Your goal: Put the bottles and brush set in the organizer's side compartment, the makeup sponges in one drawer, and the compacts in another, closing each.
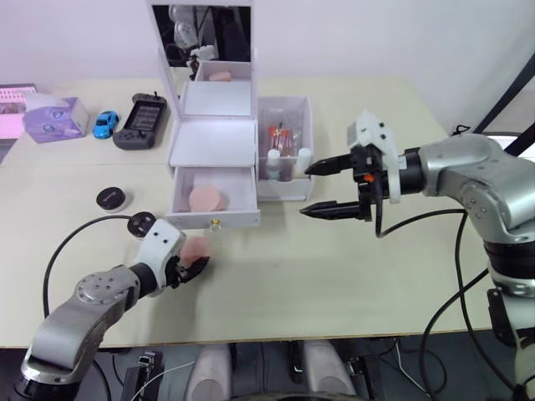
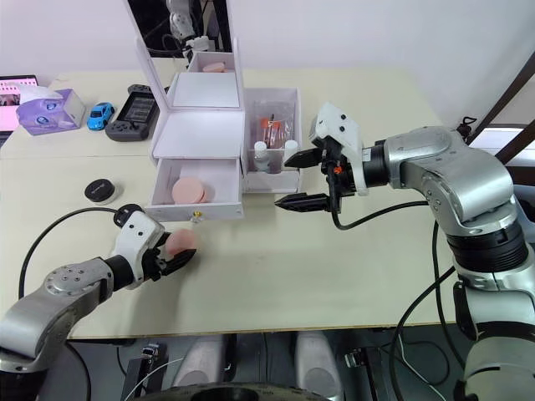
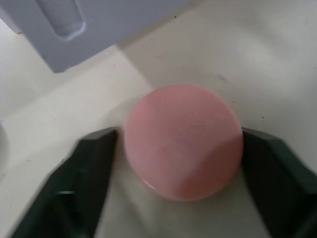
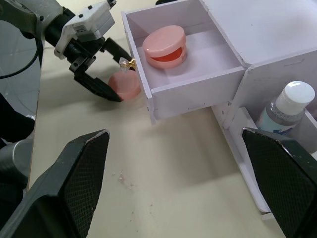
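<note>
The white organizer [image 1: 213,142] stands mid-table with its bottom drawer [image 1: 213,219] pulled open. Pink round makeup sponges [image 1: 206,199] lie in that drawer. My left gripper [image 1: 194,261] is just in front of the drawer, closing on another pink sponge [image 3: 183,141] low over the table. Two black round compacts sit left of the drawer. The side compartment [image 1: 306,138] holds white-capped bottles [image 1: 274,163] and a clear packet with red-tipped items [image 1: 280,138]. My right gripper [image 1: 305,190] hovers open and empty, right of the drawer and in front of the side compartment.
At the back left are a black game controller [image 1: 142,121], a blue toy car [image 1: 105,124] and a purple tissue box [image 1: 54,117]. A black cable [image 1: 75,238] loops over the table by my left arm. The organizer's mirror lid [image 1: 201,33] stands upright.
</note>
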Available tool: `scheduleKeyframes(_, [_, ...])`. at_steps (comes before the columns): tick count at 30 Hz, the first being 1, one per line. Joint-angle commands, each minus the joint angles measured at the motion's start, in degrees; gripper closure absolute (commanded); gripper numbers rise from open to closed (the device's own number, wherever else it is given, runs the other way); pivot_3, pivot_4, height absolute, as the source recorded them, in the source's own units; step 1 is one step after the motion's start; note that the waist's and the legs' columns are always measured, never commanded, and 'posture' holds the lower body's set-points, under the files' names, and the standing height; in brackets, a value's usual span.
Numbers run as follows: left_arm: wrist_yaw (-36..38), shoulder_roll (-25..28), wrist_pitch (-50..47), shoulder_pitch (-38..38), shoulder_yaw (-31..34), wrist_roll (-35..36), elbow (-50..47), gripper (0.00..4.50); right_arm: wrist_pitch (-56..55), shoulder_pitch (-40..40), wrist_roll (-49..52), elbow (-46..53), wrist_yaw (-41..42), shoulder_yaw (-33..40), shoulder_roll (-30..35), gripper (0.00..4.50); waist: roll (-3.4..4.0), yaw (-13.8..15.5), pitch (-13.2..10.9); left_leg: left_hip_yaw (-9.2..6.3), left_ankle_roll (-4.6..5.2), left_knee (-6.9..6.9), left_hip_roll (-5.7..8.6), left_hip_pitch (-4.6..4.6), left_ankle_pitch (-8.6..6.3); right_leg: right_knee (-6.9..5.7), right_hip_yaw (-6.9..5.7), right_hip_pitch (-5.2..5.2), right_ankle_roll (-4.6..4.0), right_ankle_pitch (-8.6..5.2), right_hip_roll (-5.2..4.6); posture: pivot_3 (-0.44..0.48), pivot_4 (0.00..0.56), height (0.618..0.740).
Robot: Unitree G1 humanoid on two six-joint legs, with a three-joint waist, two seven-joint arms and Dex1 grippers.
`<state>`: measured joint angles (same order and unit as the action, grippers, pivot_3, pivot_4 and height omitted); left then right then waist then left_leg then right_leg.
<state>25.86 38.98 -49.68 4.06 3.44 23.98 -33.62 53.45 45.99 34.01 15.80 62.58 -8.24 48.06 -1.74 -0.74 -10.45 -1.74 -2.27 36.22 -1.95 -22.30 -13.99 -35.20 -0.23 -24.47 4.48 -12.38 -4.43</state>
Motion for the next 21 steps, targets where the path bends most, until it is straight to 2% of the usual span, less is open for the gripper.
scheduleKeyframes(1, [0.08,0.67,-0.47,-0.69,2.31,-0.08,-0.89,1.86,-0.62,0.95,0.14,0.99,-0.13,1.42,0.11,0.00,0.00,0.01,0.00,0.00,0.00,0.00,0.00,0.00,0.00,0.00,0.00,0.00,0.00,0.00,0.00,0.000,0.150,0.740])
scheduleKeyframes(6, [0.07,1.11,-0.84,1.24,8.80,0.69,-0.42,1.86,-1.10,1.46,-0.21,-0.01,0.67,0.67,0.03,0.00,0.00,-0.10,0.00,0.00,0.00,-0.04,0.00,-0.01,0.00,0.01,0.00,-0.01,0.00,0.00,0.00,0.000,0.150,0.740])
scheduleKeyframes(13, [4.43,1.09,0.30,4.39,26.84,7.24,-1.36,1.86,-3.17,4.47,-0.48,-2.96,4.51,-0.97,-1.06,0.00,0.00,-0.08,-0.01,-0.01,0.00,-0.05,-0.01,0.00,0.00,-0.01,-0.01,-0.04,0.00,0.00,0.01,0.000,0.150,0.740])
scheduleKeyframes(17, [8.24,6.09,0.31,1.80,36.62,10.69,0.48,1.86,-3.98,6.18,-0.16,-4.24,6.37,-1.08,-1.51,0.00,-0.09,0.08,-0.03,-0.02,0.00,0.00,-0.01,-0.05,0.00,0.02,-0.02,-0.04,0.00,0.00,0.00,0.000,0.150,0.740])
scheduleKeyframes(21, [12.30,13.32,-1.29,-6.42,37.86,16.64,2.60,1.86,-2.57,6.86,2.23,-3.45,6.64,0.90,-2.01,0.00,-0.09,0.19,-0.03,-0.01,-0.01,0.00,0.01,-0.05,0.00,0.03,-0.02,-0.03,0.00,0.00,-0.03,0.000,0.150,0.740])
